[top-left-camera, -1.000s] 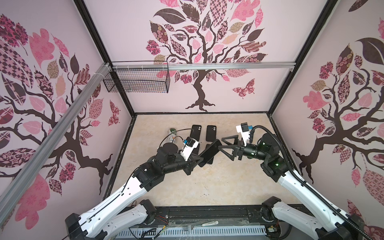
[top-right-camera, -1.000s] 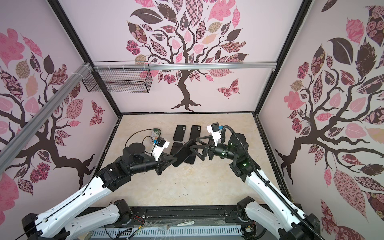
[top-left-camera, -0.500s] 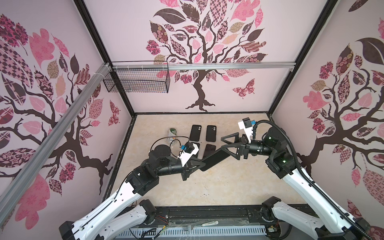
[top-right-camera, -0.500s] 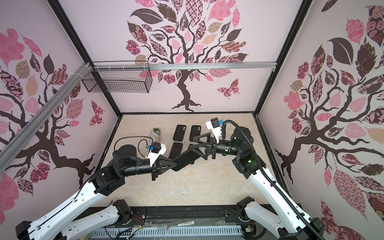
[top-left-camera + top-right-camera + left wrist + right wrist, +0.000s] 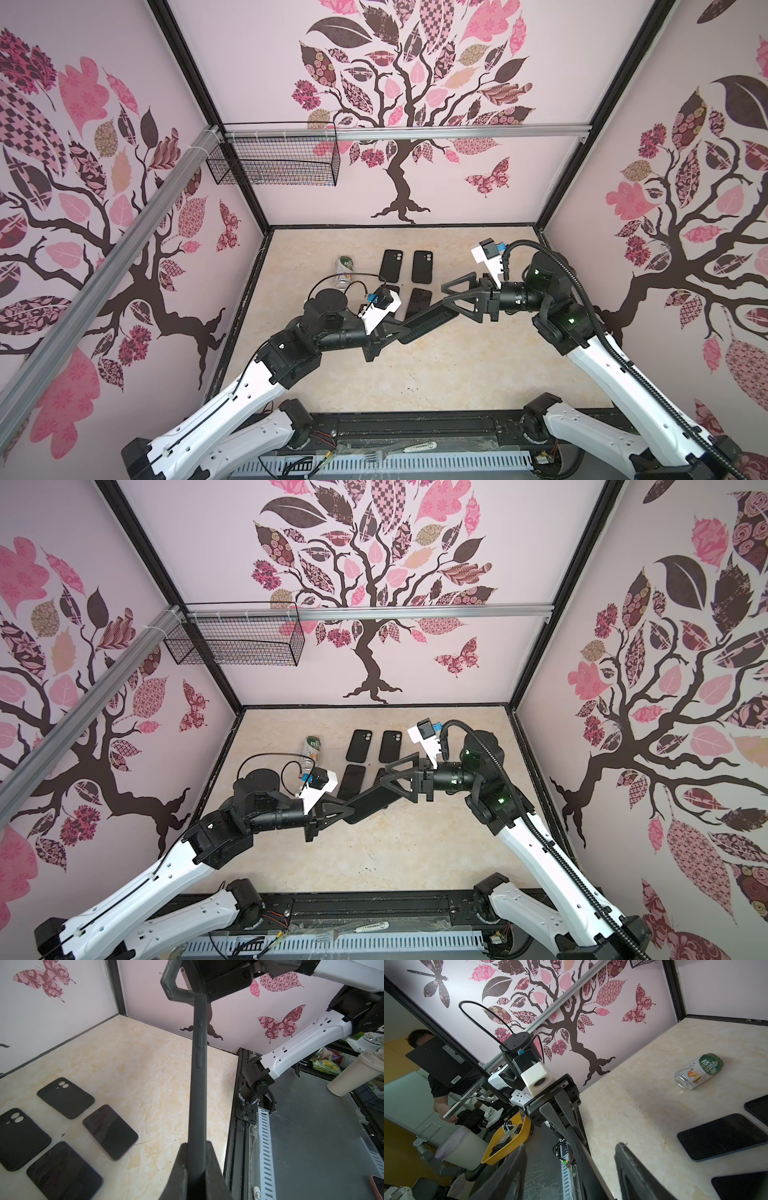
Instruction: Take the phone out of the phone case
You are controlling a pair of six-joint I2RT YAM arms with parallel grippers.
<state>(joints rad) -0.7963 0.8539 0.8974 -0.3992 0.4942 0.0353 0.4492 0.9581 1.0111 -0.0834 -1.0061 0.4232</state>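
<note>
A phone in a dark grey phone case [image 5: 428, 322] [image 5: 370, 801] hangs in the air between the two arms. My left gripper [image 5: 395, 332] [image 5: 197, 1147] is shut on its near end. In the left wrist view the case [image 5: 199, 1084] shows edge-on, with its side buttons. My right gripper [image 5: 451, 297] [image 5: 571, 1159] straddles the far end. Its fingers [image 5: 517, 1167] stand apart, with a gap on each side of the case edge [image 5: 579, 1157]. The phone itself is mostly hidden inside the case.
Two empty black cases [image 5: 392, 264] [image 5: 422, 266] lie at the back of the table, and two bare phones lie in front of them. A drink can [image 5: 344, 272] lies on its side to their left. A wire basket [image 5: 274, 160] hangs on the back wall.
The left arm has drawn back toward the front with the cased phone, which now lies flatter. The right gripper has come over the phone's far end and its jaws have narrowed.
</note>
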